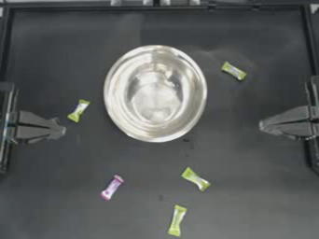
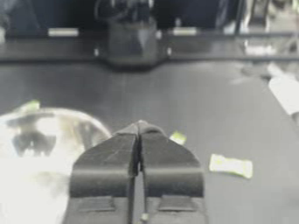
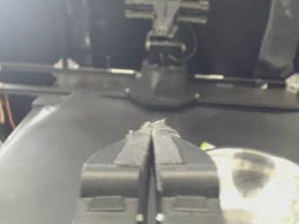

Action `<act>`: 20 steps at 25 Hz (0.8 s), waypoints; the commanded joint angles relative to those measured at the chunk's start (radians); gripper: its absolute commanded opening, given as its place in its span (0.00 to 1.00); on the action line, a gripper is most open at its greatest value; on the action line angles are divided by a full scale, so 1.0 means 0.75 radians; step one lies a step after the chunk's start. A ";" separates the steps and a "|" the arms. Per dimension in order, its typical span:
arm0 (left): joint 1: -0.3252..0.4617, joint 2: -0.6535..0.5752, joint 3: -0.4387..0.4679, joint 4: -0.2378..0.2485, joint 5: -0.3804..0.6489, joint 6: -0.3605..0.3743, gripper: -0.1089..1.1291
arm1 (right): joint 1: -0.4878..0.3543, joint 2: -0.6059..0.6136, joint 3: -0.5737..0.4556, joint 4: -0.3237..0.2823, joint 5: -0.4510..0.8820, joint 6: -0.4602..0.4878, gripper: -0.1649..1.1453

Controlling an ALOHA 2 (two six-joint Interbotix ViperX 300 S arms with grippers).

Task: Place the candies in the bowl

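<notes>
Bowl (image 1: 154, 92) mid-table; candies (image 1: 78, 110) scattered around it; left gripper (image 1: 61, 131) and right gripper (image 1: 261, 125), closed and empty, at side edges.

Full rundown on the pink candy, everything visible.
The pink candy is a small oblong wrapped sweet, pink-purple, with twisted ends and a paler glossy streak down its length. It lies flat and diagonal on the dark table, near the front and left of centre. Nothing touches it: it is well apart from the bowl, other candies and both grippers.

Bowl (image 1: 155, 92) blocks table (image 1: 261, 186) centre, candies (image 1: 195, 179) scattered at 2, 5, 6, 7, 9 o'clock, open lanes between
</notes>
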 commanded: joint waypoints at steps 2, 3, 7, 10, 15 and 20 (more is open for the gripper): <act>0.072 0.080 -0.084 -0.070 0.104 -0.008 0.98 | -0.008 0.010 -0.043 0.000 -0.008 0.006 0.80; 0.092 0.096 -0.100 -0.076 0.139 -0.008 0.95 | -0.014 0.010 -0.043 0.000 -0.008 0.006 0.86; 0.166 0.166 -0.174 -0.092 0.303 -0.020 0.87 | -0.029 0.010 -0.045 0.008 -0.002 0.008 0.89; 0.262 0.209 -0.239 -0.131 0.470 -0.057 0.91 | -0.035 0.002 -0.043 0.029 0.012 0.008 0.89; 0.436 0.241 -0.295 -0.151 0.706 -0.196 0.91 | -0.047 -0.020 -0.043 0.065 0.084 0.008 0.89; 0.550 0.270 -0.299 -0.110 0.834 -0.317 0.90 | -0.072 -0.027 -0.043 0.076 0.129 0.008 0.89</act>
